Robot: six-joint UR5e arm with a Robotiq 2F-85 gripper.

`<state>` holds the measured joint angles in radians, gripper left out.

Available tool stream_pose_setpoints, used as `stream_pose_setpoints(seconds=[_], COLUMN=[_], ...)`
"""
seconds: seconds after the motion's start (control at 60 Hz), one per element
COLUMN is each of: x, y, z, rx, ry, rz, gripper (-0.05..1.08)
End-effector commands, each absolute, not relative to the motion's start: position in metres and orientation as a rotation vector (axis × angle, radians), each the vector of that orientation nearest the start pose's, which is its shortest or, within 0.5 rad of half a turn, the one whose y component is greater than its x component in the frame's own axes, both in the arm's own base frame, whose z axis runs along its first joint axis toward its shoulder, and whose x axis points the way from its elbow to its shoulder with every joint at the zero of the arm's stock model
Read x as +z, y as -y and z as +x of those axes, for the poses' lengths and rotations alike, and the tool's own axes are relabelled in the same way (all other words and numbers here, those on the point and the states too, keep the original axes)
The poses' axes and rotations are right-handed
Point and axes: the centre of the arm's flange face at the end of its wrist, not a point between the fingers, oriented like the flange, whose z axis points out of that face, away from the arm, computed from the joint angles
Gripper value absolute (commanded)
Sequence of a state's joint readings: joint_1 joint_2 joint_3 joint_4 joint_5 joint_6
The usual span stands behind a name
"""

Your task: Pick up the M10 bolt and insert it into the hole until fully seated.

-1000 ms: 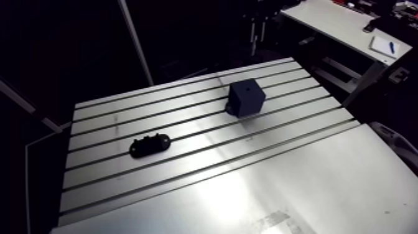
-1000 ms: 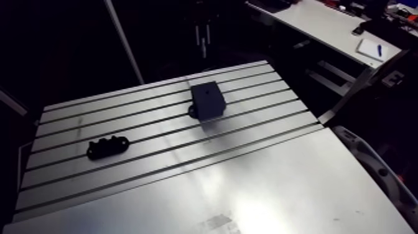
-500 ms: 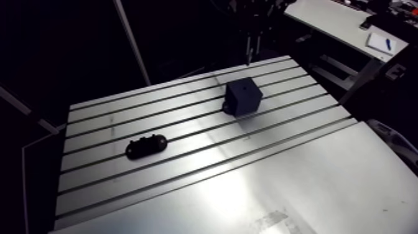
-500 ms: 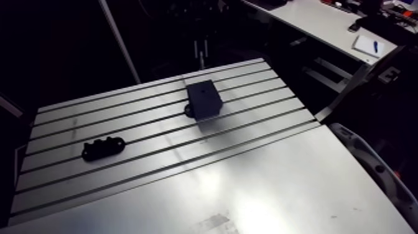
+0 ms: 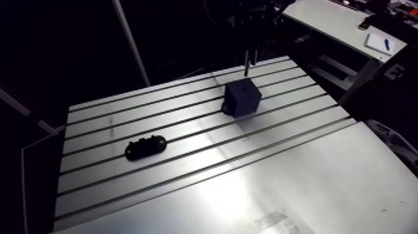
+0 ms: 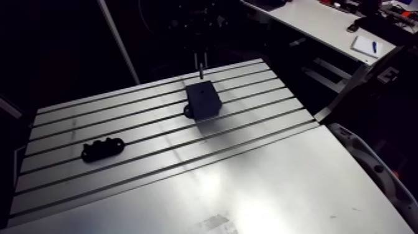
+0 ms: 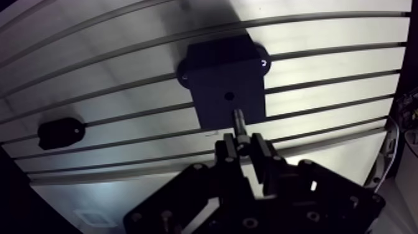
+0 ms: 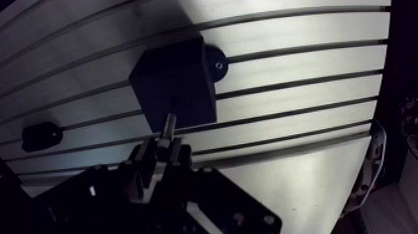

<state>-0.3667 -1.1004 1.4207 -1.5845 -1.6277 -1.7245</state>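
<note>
A dark cube-shaped block stands on the slotted table, with a small round hole in its top face. My gripper is shut on the M10 bolt, whose shank sticks out past the fingertips. In the wrist view the bolt's tip lies over the block's top, just short of the hole. The arm view shows the gripper hanging above the block's far edge, with the bolt pointing down and a small gap under its tip.
A low black oblong holder lies on the table's left part, well apart from the block. A round mounting foot sticks out from the block's base. A smooth plate covers the table's near side.
The gripper with the bolt has come down into the arm view, from the dark background to just above the block. The camera has shifted slightly; block and holder stay put.
</note>
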Motion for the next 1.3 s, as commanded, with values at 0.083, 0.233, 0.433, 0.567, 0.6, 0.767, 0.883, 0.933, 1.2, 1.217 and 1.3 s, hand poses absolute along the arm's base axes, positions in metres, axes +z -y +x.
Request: stream_pose_setpoints(seconds=[0.083,0.233,0.433,0.567,0.6,0.767,0.883,0.933,1.2,1.217,1.3], x=[0.288,0.286,0.282,0.276,0.275,0.271,0.268,0.268,0.264,0.264,0.264], y=[-0.105,-0.105,-0.104,-0.103,-0.103,-0.102,-0.102,-0.102,-0.101,-0.101,-0.101], z=[-0.632,-0.632,-0.631,-0.627,-0.627,-0.624,-0.623,-0.623,-0.621,-0.621,-0.620], rx=[-0.032,-0.032,-0.029,-0.027,-0.027,-0.026,-0.029,-0.029,-0.031,-0.031,-0.031], ry=[-2.819,-2.818,-2.825,-2.819,-2.820,-2.815,-2.809,-2.809,-2.802,-2.802,-2.801], rz=[0.290,0.290,0.289,0.288,0.288,0.287,0.288,0.288,0.289,0.289,0.289], gripper=[1.08,1.08,1.08,1.08,1.08,1.08,1.08,1.08,1.08,1.08,1.08])
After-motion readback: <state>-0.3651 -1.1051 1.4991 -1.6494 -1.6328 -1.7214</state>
